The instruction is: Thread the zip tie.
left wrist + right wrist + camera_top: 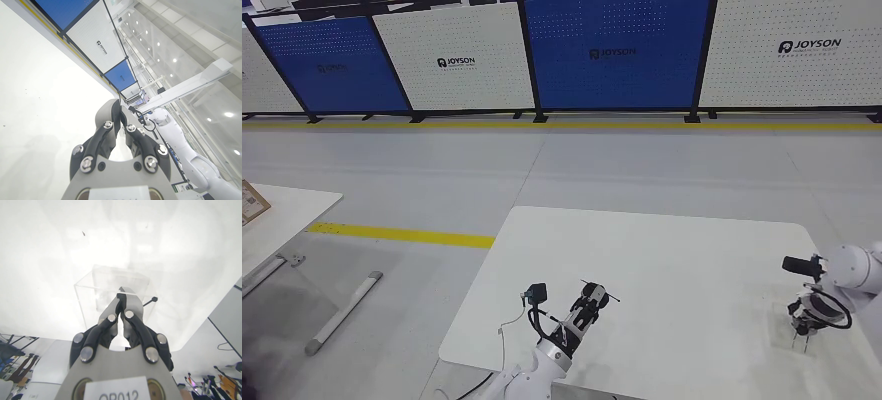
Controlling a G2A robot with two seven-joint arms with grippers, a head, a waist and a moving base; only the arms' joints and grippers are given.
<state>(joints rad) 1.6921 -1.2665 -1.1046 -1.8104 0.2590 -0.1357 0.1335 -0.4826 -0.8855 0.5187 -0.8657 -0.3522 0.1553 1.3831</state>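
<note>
Looking from the top view, we find the left gripper (594,296) clenched on the zip tie (600,291) above the table (692,250), well apart from the right gripper (800,342). Its wrist view shows the strip's end poking past the pinch. From the right wrist view, that gripper hangs closed over a clear box (85,298), a tie head (154,298) just beside it; gripped or not, we cannot tell. Threading looks unstarted: tip must meet head.
</note>
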